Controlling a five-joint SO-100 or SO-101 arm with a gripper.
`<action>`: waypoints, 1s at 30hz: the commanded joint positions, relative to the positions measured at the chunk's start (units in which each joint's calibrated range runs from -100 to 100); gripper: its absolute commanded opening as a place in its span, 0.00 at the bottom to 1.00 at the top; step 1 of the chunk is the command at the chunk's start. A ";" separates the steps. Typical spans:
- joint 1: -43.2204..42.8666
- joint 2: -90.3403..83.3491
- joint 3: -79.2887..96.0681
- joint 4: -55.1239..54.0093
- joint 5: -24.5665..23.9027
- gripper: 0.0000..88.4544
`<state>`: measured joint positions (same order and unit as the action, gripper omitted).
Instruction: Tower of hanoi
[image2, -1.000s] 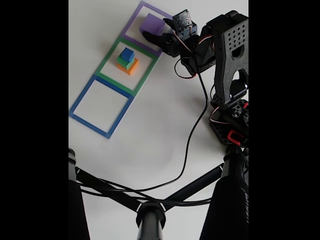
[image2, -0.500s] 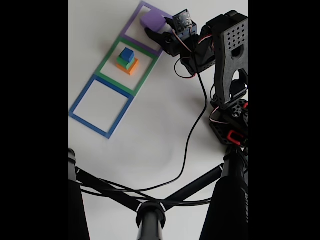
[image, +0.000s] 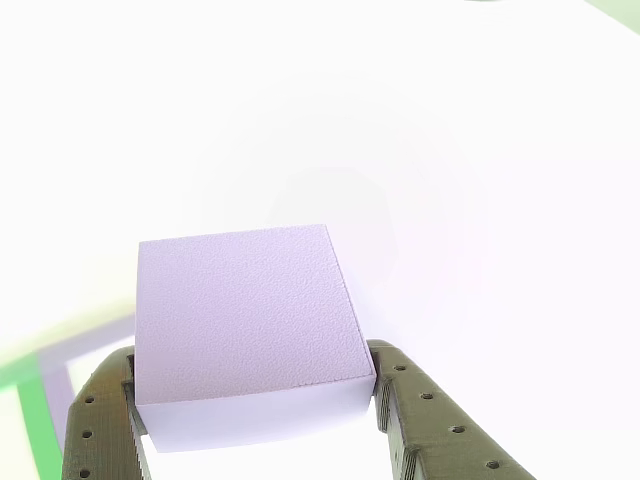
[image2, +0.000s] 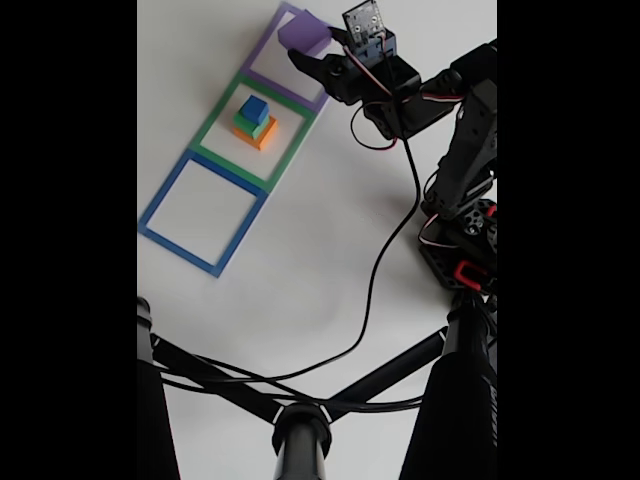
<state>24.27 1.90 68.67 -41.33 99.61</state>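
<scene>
Fixed view, taking the green square outline (image2: 257, 128) as reference. Nearest the camera, well below it: black tripod-like bars (image2: 300, 425) meeting at a hub, with a thick black post at lower right. A black cable (image2: 372, 300) runs from that hub area up across the white table (image2: 300, 270) to the arm.

Just below-left of the green outline, sharing an edge with it: blue square outline (image2: 203, 212), nothing inside.

Inside the green outline: stack of three blocks, orange-yellow block (image2: 262, 133) at the bottom, green block (image2: 247, 122) on it, small blue cube (image2: 254, 108) on top. Stack sits roughly centred, apart from the arm.

Right of the green outline: arm base and links (image2: 462, 200), black with red parts, reaching up-left. Nothing lies between the arm and the stack.

Just above-right of the green outline: purple square outline (image2: 300, 60). The gripper (image2: 312, 48) is over it, clamped on the purple block (image2: 303, 32), which sits toward the far corner of that outline. Can't tell from this view whether the block touches the table.

Other view, close up: purple block (image: 245, 320) squeezed between two dark perforated fingers (image: 420, 420), one on each side face, both touching. Jaws spread just the block's width. Background is washed-out white, with a green strip (image: 25, 410) at lower left.
</scene>
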 joint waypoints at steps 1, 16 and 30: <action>0.27 -18.17 -2.76 18.90 0.39 0.17; -2.41 -33.99 -58.94 102.87 0.39 0.16; -21.01 -35.29 -82.40 128.78 0.39 0.16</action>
<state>7.90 -29.76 -9.92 85.79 99.61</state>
